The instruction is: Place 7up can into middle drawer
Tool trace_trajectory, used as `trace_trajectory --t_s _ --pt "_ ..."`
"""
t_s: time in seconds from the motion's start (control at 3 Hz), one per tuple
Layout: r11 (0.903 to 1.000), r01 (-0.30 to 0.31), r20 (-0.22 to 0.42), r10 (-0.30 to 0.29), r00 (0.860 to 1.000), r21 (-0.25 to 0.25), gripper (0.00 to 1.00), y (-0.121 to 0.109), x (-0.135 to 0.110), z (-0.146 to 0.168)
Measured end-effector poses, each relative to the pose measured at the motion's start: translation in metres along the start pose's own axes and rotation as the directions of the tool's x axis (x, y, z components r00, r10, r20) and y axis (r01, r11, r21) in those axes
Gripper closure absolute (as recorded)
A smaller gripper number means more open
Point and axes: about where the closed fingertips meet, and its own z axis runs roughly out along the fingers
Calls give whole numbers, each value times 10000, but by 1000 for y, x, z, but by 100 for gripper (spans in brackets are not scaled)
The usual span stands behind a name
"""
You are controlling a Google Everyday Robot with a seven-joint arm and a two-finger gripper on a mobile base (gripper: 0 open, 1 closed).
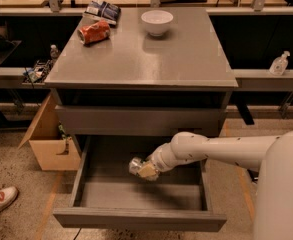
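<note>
Holding the 7up can (pixel 135 164) tight, the gripper (pixel 142 169) sat low inside the open middle drawer (pixel 136 220). Its two fingers were closed on the can, which lay tipped on its side in the grip. The can was over the bare grey floor of the drawer, near the middle. I could not tell if it touched the floor or hung just above it. The white arm (pixel 211 151) reached in from the right, under the other drawer front (pixel 136 120).

The job looked nearly done. The step in hand was, I think, to set the can down and let go. To do that well, the gripper needed to go down slowly until the can rested on the floor. Then the fingers needed to open gently, so the can did not get flicked. A can on its side could roll, so a soft drop mattered. After that, the arm had to come out forward and up, so it would not bump the drawer front above it. The orange-red can (pixel 93 32) and the white bowl (pixel 157 22) on the cabinet top (pixel 186 64) were well apart from all this.
</note>
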Motion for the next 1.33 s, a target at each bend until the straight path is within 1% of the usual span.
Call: trace_trajectory --t_s 0.33,0.67,1.33 --pt "9998 -172 6 172 9999 22 100 3 5 3" --pt "9990 -421 126 423 9990 -148 100 4 17 10" --pt "9956 -705 346 727 9968 -612 100 -7 30 44"
